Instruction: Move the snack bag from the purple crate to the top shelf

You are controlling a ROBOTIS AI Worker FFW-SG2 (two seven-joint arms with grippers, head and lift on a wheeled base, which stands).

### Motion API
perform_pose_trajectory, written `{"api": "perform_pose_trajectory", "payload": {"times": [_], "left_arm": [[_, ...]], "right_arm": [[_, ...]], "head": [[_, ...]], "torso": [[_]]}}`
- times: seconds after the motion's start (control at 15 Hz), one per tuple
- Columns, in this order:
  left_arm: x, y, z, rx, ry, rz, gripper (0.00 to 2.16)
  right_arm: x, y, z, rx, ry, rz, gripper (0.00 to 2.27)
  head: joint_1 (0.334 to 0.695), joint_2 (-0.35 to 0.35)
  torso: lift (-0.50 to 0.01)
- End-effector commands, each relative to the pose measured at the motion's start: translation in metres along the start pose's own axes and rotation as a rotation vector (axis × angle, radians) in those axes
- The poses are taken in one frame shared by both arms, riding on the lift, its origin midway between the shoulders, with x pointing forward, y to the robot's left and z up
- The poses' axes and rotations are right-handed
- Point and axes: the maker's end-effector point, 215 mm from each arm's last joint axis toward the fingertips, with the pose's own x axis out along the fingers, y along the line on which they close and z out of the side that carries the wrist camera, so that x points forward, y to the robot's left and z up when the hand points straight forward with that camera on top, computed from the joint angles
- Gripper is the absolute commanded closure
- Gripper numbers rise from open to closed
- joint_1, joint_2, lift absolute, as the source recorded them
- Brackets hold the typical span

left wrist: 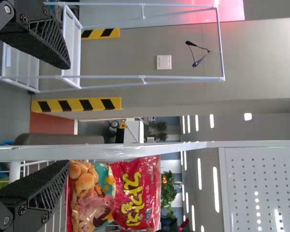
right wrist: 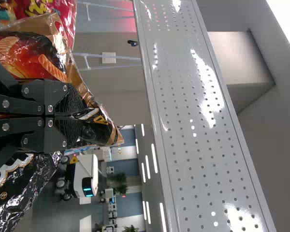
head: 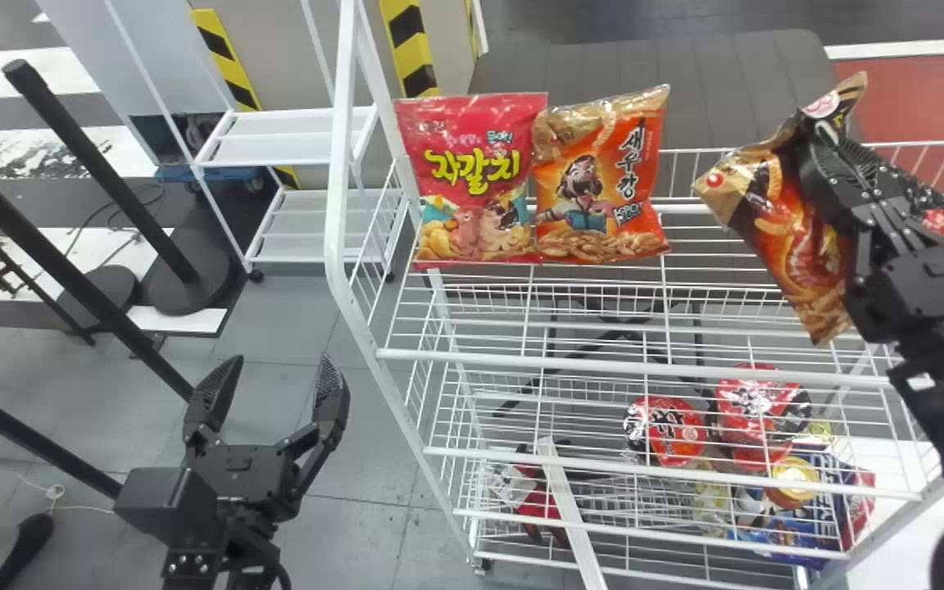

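At the right of the frame in the head view, the right gripper (head: 823, 135) pinches the snack bag (head: 800, 246), its ribbed black fingers (right wrist: 70, 104) pressed close together on a crumpled fold of film; the bag hangs slanted over the right part of the white wire rack (head: 636, 362), and whether it touches the wires I cannot tell; its middle is covered by the gripper, and a patch of red and gold film peeks out beyond the arm; the right wrist view has glossy black film beside the fingers, creased and catching the light, though whether it belongs to the same bag is unclear; the right arm is cut off by the frame's right edge; at upper centre two plump pillow-shaped bags stand side by side on the rack, a pink-red one (head: 476, 180) and an orange one (head: 603, 184) with a gold top, their overlapping edges making the join hard to read; at lower right, red-lidded round tubs (head: 664, 430) and blue packaging (head: 800, 533) sit on a lower tier, partly hidden by the wire grid; at lower left the left gripper (head: 279, 377) hangs beside the rack, its textured wedge-shaped fingers spread wide; the right wrist view also shows a smooth grey metal panel (right wrist: 203, 145) pierced with small round holes.
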Motion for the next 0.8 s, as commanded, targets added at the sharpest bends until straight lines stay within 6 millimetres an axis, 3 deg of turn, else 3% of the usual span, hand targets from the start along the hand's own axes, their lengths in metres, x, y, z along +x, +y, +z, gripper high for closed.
{"api": "perform_pose_trajectory", "payload": {"times": [0.0,0.13,0.27,0.47,0.73], "left_arm": [[0.0,0.001,0.001,0.001,-0.003,0.002,0.13],[0.0,0.001,0.002,0.0,-0.006,0.002,0.13],[0.002,-0.001,0.0,-0.001,-0.005,-0.001,0.13],[0.017,-0.028,-0.002,-0.015,-0.01,-0.052,0.13],[0.016,-0.023,-0.005,-0.013,-0.007,-0.044,0.13]], "right_arm": [[0.013,-0.012,-0.004,-0.017,-0.048,-0.024,1.88],[0.013,-0.013,-0.002,-0.039,-0.106,-0.029,1.88],[0.018,-0.028,-0.002,-0.062,-0.172,-0.07,1.88],[0.015,-0.045,0.01,-0.089,-0.248,-0.124,1.88],[0.033,-0.054,0.001,-0.107,-0.254,-0.133,1.88]], "head": [[0.695,0.202],[0.695,0.194],[0.695,0.189],[0.695,0.161],[0.695,0.117]], "torso": [[0.003],[0.003],[0.003],[0.003],[0.003]]}}
